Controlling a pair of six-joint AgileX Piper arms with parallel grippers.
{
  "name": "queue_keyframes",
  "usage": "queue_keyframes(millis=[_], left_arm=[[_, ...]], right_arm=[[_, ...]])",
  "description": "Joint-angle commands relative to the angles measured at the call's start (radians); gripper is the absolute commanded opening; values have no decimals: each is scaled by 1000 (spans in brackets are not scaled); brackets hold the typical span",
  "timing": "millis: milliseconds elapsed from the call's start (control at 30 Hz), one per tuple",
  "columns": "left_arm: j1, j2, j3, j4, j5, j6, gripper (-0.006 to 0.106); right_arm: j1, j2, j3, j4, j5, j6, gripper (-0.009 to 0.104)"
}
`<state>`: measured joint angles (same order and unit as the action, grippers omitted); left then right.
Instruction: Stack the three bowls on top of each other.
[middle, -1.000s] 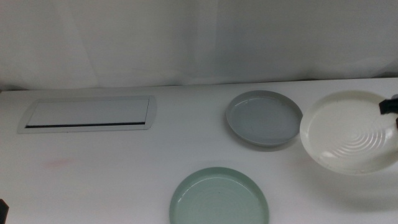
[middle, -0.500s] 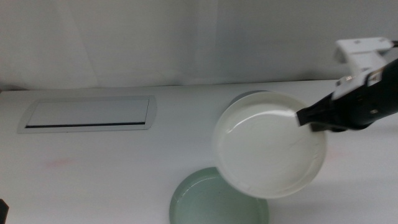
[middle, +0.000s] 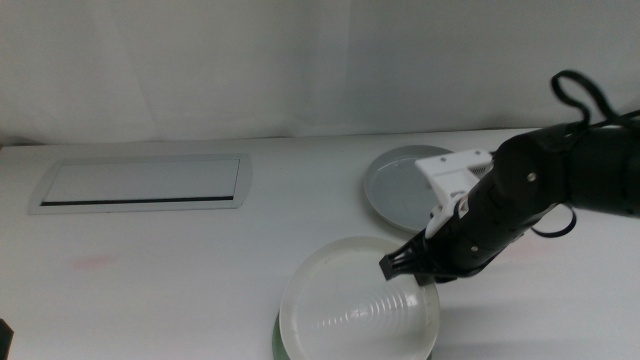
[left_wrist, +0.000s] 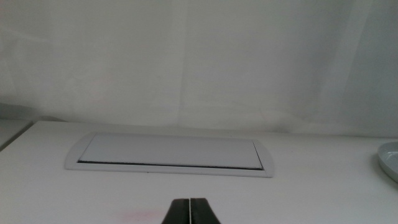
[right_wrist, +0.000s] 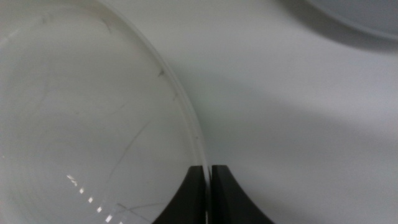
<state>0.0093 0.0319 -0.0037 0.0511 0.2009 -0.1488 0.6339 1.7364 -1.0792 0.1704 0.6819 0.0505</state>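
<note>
At lower centre of the frame, the right gripper (middle: 408, 268) pinched the white bowl (middle: 355, 300) by its rim, over the green bowl (middle: 277, 345). The grey bowl (middle: 400, 185) sat beyond. Released off-centre, it might slide off. The left gripper (left_wrist: 189, 211) waited, jaws together

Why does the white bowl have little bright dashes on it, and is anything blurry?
Middle view: overhead lamps glint in dashed arcs on the cream bowl, which the right end effector pinches at the rim. Right wrist view: the same glare; the grey-blue bowl is soft-edged. Left wrist view: evenly lit, and the shut left end effector looks slightly soft.
</note>
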Motion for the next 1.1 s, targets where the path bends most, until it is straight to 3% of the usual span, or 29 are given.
queue_keyframes(millis=[0,467,567,600,633,667,700,867,967,1067], left_arm=[[1,-8,41,-5,-14,2,-2],[1,-8,41,-5,-14,2,-2],[1,-8,41,-5,-14,2,-2],[1,-8,41,-5,-14,2,-2],[1,-8,41,-5,-14,2,-2],[1,-8,41,-5,-14,2,-2],[1,-8,41,-5,-14,2,-2],[1,-8,41,-5,-14,2,-2],[1,-8,41,-5,-14,2,-2],[1,-8,41,-5,-14,2,-2]], right_arm=[[14,32,-5,-2,-17,4,-3],[47,86,-5,10,-18,4,-1],[47,83,-5,16,-17,-6,29],[47,81,-8,12,-17,-10,58],[47,77,-7,8,-15,-13,78],[47,73,-7,8,-10,-13,95],[47,67,-7,8,-10,-21,103],[44,4,-37,-27,21,-23,103],[44,-50,-95,-149,112,-8,103],[43,-116,-168,-329,236,70,103]])
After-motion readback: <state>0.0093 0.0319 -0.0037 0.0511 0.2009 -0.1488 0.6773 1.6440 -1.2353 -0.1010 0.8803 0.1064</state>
